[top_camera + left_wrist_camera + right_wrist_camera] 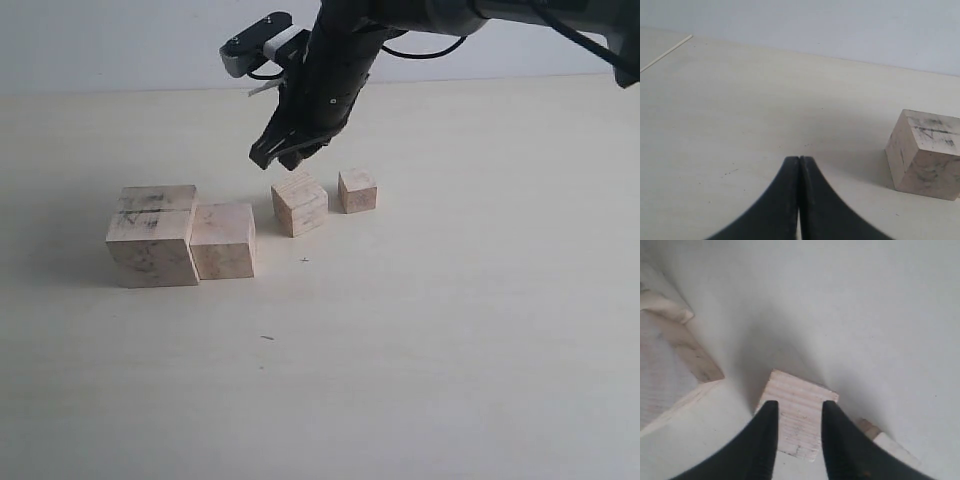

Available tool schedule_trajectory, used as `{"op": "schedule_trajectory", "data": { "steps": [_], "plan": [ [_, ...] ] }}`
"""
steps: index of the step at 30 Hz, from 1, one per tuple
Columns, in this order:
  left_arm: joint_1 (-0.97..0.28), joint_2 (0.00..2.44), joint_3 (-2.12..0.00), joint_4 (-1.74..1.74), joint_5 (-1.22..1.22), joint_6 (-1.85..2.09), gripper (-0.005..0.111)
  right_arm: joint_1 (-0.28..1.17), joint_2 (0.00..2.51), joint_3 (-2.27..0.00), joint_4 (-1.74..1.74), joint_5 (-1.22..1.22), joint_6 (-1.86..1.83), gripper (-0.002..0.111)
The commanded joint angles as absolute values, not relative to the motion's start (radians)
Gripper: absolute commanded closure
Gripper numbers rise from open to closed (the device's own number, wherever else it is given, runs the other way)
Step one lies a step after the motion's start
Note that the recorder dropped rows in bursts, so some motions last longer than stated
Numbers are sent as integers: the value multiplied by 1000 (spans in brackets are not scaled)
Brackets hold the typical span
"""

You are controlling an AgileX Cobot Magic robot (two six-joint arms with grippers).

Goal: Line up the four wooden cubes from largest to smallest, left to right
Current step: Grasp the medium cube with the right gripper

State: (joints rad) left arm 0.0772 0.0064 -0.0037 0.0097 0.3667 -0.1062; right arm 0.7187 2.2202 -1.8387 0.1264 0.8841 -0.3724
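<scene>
Four wooden cubes sit in a row on the pale table. The largest cube (pixel 152 235) (pixel 925 155), smudged on top, is at the left and touches the second cube (pixel 223 240). After a gap comes the third cube (pixel 299 204) (pixel 797 422), turned slightly, then the smallest cube (pixel 357 190). My right gripper (pixel 283 155) (pixel 797 405) hangs just above the third cube, jaws apart and nothing between them. In the left wrist view my left gripper (pixel 799 159) is shut and empty over bare table, some way from the largest cube.
The right arm (pixel 335 60) reaches in from the upper right with its camera housing (pixel 255 45) above the row. A pale wall runs behind the table's far edge (pixel 100 93).
</scene>
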Motion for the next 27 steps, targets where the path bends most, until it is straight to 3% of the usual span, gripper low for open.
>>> {"op": "schedule_trajectory", "data": {
  "steps": [1,4,22,24,27],
  "plan": [
    [79,0,0,12,353,-109,107,713,2212,-1841,97,861,-346,48],
    [79,0,0,12,353,-109,107,713,2216,-1841,97,861,-299,36],
    [79,0,0,12,353,-109,107,713,2337,-1841,104,862,-285,37],
    [79,0,0,12,353,-109,107,713,2343,-1841,106,864,-285,41],
    [79,0,0,12,353,-109,107,713,2345,-1841,103,886,-285,63]
  ]
}}
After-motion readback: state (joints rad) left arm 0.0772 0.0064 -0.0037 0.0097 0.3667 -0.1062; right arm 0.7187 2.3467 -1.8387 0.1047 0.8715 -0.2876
